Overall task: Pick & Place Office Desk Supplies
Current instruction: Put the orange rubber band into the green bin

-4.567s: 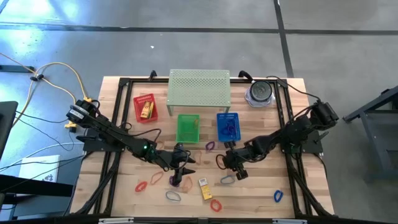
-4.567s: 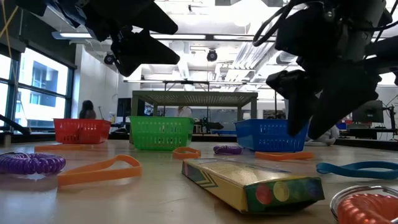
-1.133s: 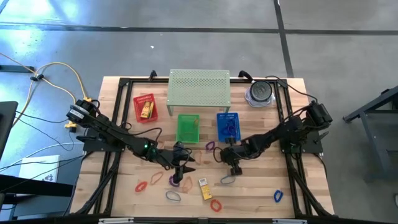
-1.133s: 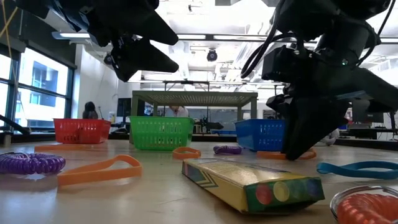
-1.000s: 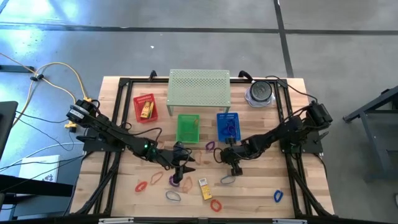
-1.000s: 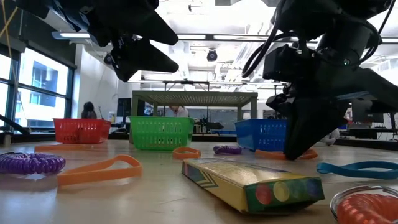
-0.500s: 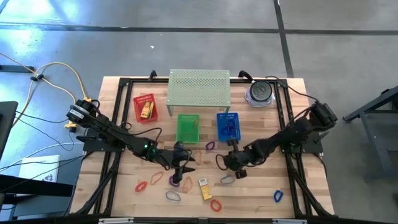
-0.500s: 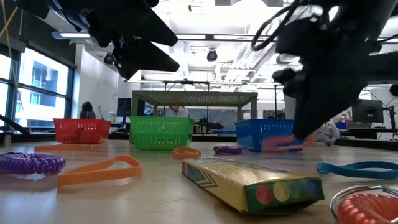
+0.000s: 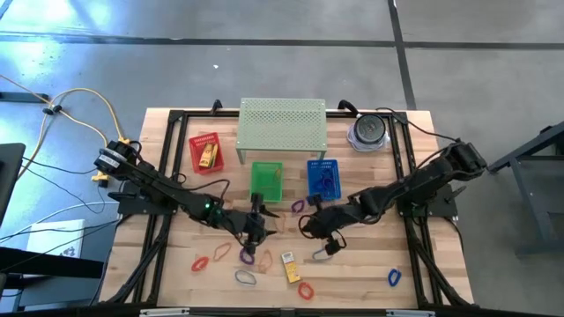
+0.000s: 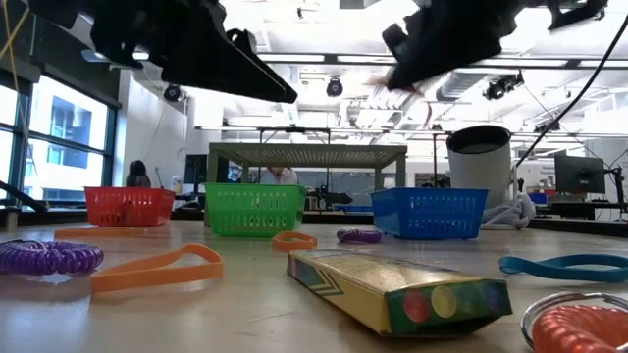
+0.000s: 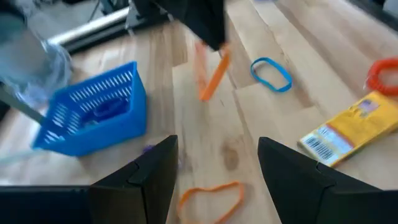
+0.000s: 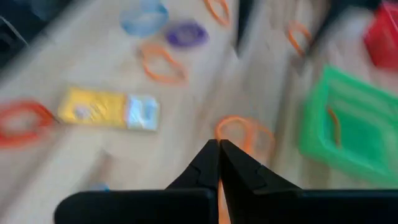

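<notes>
We are looking down on a pale wooden table [image 9: 172,277] with a black frame along its edges. Near the far edge, a pale green perforated shelf [image 9: 282,124] is standing, with a red basket [image 9: 205,151] to its left and a round grey container [image 9: 367,131] to its right. A green basket [image 9: 266,179] and a blue basket [image 9: 322,177] are sitting just in front of the shelf. Toward the near edge, a yellow packet [image 9: 287,265] is lying among scattered loops: red [image 9: 200,263], orange [image 9: 220,252], grey [image 9: 244,278] and blue [image 9: 393,277].
</notes>
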`<state>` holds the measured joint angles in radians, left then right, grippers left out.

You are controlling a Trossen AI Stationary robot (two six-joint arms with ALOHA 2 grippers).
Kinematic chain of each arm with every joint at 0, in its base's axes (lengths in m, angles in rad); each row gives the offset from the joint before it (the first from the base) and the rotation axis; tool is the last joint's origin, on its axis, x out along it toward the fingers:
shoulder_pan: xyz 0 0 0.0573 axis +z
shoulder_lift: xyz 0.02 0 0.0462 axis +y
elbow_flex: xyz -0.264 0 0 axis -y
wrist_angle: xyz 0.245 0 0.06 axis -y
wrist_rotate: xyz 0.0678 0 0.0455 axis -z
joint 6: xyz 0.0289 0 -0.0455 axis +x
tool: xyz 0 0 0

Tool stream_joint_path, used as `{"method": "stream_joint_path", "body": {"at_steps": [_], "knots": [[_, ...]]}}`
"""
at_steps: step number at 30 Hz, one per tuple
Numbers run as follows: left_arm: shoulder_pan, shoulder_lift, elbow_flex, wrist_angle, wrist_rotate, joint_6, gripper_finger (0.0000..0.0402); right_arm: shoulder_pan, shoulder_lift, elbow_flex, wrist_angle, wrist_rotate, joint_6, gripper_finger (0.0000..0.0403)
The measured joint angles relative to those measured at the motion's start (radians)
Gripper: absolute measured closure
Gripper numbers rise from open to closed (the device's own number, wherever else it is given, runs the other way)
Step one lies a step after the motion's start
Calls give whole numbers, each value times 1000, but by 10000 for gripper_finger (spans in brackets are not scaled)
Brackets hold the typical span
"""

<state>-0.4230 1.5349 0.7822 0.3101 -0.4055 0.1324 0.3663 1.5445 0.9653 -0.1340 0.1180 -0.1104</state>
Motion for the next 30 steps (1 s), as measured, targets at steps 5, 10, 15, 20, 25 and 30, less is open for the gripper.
{"method": "stream_joint_path", "body": {"at_steps": [5,10,15,20,25,30], "knots": [[-1,0,0,53,-38,79,187,-30,0,0,42,-97,-3,400],[4,18,1,131,-34,69,187,-49,0,0,53,-94,-2,400],[16,86,1,225,-22,149,187,-57,0,0,63,-95,-6,400],[38,162,1,379,-28,225,187,-58,0,0,64,-99,-18,400],[63,209,1,454,-28,211,187,-57,1,0,63,-102,-18,400],[62,228,1,458,-9,211,187,-57,0,0,63,-102,-19,400]]}}
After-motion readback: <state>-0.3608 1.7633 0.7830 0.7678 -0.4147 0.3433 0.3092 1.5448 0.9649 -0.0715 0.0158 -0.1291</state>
